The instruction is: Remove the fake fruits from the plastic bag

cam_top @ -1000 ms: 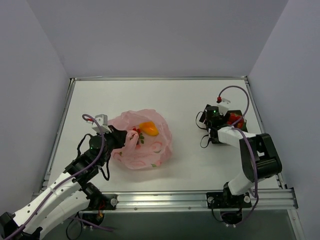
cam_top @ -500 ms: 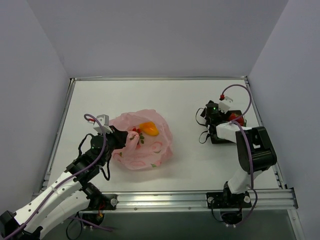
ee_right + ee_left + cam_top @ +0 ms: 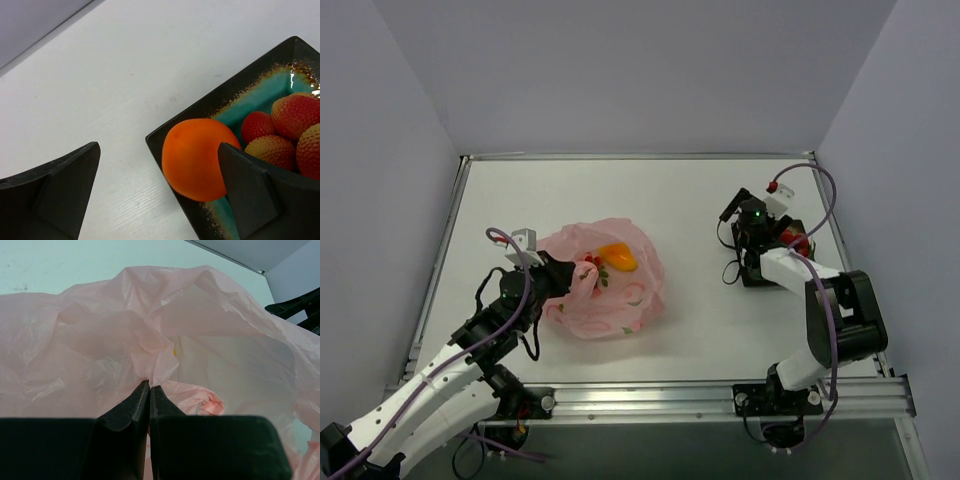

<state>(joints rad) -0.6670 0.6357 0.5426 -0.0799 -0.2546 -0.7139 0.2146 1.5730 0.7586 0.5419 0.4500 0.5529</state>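
The pink plastic bag (image 3: 610, 290) lies crumpled left of centre. In its open mouth show a yellow-orange fruit (image 3: 617, 257) and red berries (image 3: 592, 262). My left gripper (image 3: 558, 276) is shut on a fold of the plastic bag (image 3: 150, 330) at its left edge, jaws pressed together (image 3: 149, 384). My right gripper (image 3: 159, 147) hangs open above the far left corner of the tray (image 3: 210, 102). The orange ball (image 3: 195, 157) rests in that corner, next to the right finger, with red and yellowish bumpy fruits (image 3: 295, 115) beside it.
The black-rimmed teal tray (image 3: 752, 278) sits at the right, under my right gripper (image 3: 745, 222). A raised metal rim (image 3: 640, 157) runs round the white table, with grey walls behind and on both sides.
My right gripper has opened wide and lifted a little from the tray, leaving the orange ball lying there. The left gripper and the bag have not moved.
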